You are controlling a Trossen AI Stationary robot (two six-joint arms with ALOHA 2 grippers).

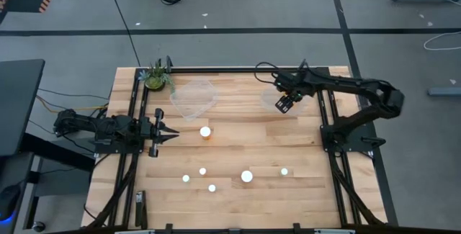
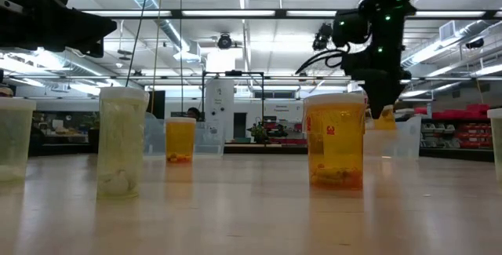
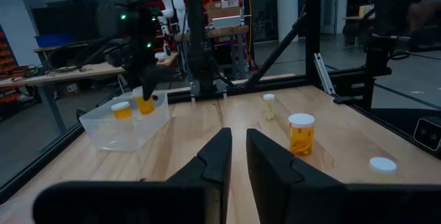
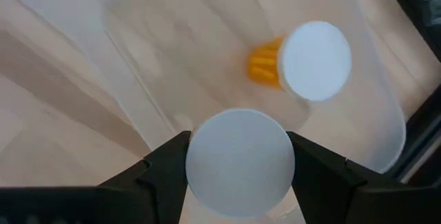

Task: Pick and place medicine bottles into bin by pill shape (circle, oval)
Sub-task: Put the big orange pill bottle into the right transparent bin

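Several medicine bottles stand upright on the wooden table, among them one mid-table (image 1: pixel 205 132) and a group toward the near edge (image 1: pixel 247 176). Two clear tubs sit at the far side, one left (image 1: pixel 193 96) and one right (image 1: pixel 274 93). My right gripper (image 1: pixel 283 104) hangs over the right tub, shut on an orange bottle (image 3: pixel 145 105). Another bottle (image 4: pixel 303 62) stands inside that tub. My left gripper (image 1: pixel 173 135) waits at the table's left, slightly open and holding nothing. My right gripper pinches the bottle at its round white cap (image 4: pixel 200 162), one finger on each side. The fingers come from above, slanting steeply down. The bottle hangs upright below the fingers (image 3: pixel 141 79), over the inside of the right tub at about rim height.
A small green plant (image 1: pixel 155 79) stands at the far left corner. Black frame rails (image 1: pixel 328 119) run along the table's left, right and far edges. Bare wood lies between the tubs and the standing bottles.
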